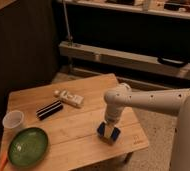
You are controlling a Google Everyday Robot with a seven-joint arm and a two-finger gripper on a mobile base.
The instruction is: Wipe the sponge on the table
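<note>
The dark blue fingers of my gripper are above the light wooden table (83, 127), near its right front corner. My gripper (109, 126) hangs down from the white arm that reaches in from the right. Its lower end is nearly shut, a little way above the table top.
A black-and-white striped bar (49, 109) and a white bottle-like packet (69, 98) lie mid-table. A clear cup (13, 120) and a green plate (28, 146) sit at the left front. An orange object (1, 161) pokes out at the left edge. Metal rails run behind the table.
</note>
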